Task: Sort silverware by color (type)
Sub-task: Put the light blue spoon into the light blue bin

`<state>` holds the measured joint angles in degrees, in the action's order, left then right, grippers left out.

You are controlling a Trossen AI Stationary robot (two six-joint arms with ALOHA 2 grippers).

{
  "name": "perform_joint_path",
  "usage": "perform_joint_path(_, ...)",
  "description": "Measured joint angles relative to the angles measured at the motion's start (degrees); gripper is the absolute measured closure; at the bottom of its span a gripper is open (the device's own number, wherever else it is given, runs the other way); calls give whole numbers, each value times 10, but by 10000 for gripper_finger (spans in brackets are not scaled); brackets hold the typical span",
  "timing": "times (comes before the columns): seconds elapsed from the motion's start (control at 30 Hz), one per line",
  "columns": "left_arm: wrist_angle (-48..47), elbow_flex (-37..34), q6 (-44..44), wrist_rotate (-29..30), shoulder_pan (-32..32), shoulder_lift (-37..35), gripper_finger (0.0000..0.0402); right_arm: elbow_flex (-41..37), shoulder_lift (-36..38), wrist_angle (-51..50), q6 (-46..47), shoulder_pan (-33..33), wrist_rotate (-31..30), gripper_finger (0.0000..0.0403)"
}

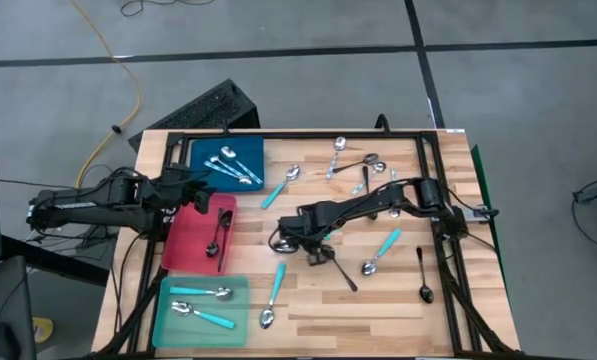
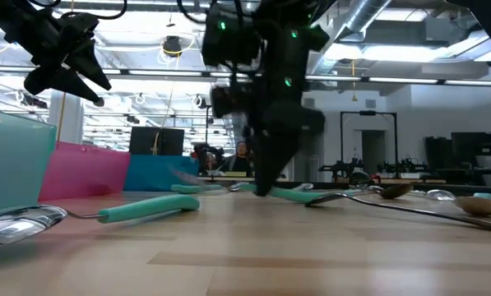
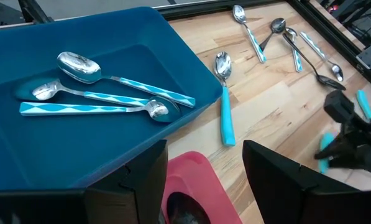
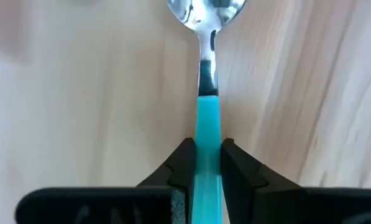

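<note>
The right end effector (image 4: 202, 163) is pinching a turquoise-handled spoon (image 4: 205, 93) across its handle, low over the middle of the desk (image 1: 378, 300). In the right wrist view both fingers (image 4: 183, 163) press the plastic from either side, with the steel neck and bowl running straight out ahead of them and the wood close beneath. The grip looks centred and square to the handle, which is what this step wants.

Judging from that, the pick is made and the carry comes next. A thin handle held by its sides can swing, so the lift should go straight up before any sideways travel, enough for the bowl to clear the desk. Other spoons lie close around this end effector, including a black spoon (image 1: 340, 270) just beside it toward the desk's near edge, and a low sweep could drag them.

The teal tray (image 1: 173, 325) already holds two spoons of the same kind, so it seems the right home. It sits well apart from the right end effector, past the red tray (image 1: 183, 250) and near the front left corner of the desk. Lining the spoon up with those already in it and lowering it close to the tray floor before letting go should stop it bouncing out.

The left end effector (image 3: 204, 177) hangs with its fingers spread and empty, over the edge between the red tray and the blue tray (image 3: 191, 81). The carry should pass on the near side of it.
</note>
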<state>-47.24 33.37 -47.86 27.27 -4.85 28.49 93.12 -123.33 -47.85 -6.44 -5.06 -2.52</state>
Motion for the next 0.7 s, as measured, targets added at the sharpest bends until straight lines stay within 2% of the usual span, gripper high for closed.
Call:
perform_joint_path(0.23,0,0,0,0,0,0,207,34,2,41,42,-1,16,325)
perform_joint_path(0.7,0,0,4,-1,0,0,207,84,3,62,96,-10,28,325)
